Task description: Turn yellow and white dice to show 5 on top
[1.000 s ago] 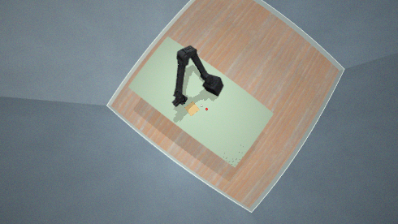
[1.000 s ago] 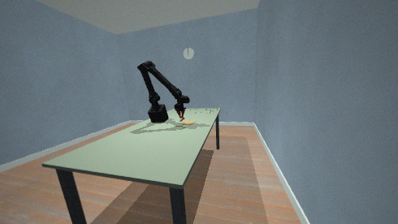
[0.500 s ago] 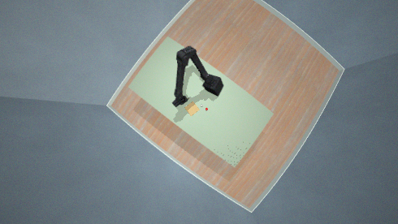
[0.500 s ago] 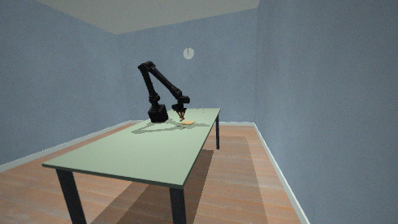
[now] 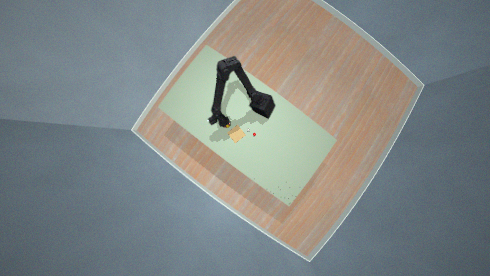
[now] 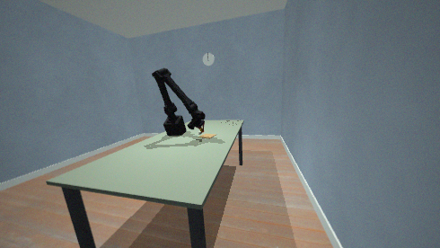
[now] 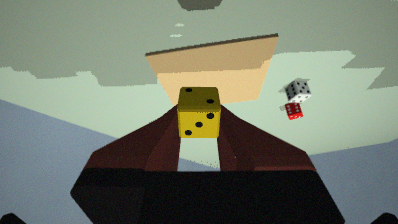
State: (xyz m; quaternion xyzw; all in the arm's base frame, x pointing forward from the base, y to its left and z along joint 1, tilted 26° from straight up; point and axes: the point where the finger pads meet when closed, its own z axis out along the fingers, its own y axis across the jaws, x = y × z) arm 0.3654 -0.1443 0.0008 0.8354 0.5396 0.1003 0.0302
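In the wrist view my gripper [image 7: 198, 111] is shut on the yellow die [image 7: 199, 112], held in the air. The die's face toward the camera shows three pips and its upper face shows two. Beyond it lies the tan mat [image 7: 217, 67] on the green table. The white die [image 7: 298, 90] and the red die [image 7: 294, 111] lie on the table to the right of the mat, off it, close together. In the overhead view the gripper [image 5: 226, 124] hangs just left of the mat [image 5: 237, 135], with the white die [image 5: 248, 130] and red die [image 5: 254, 134] to its right.
The arm's base [image 5: 262, 104] stands on the table behind the mat. Several tiny dark specks [image 5: 284, 190] lie near the table's far end. The side view shows the arm [image 6: 180, 101] bent over the mat [image 6: 207, 135] near the table's right edge.
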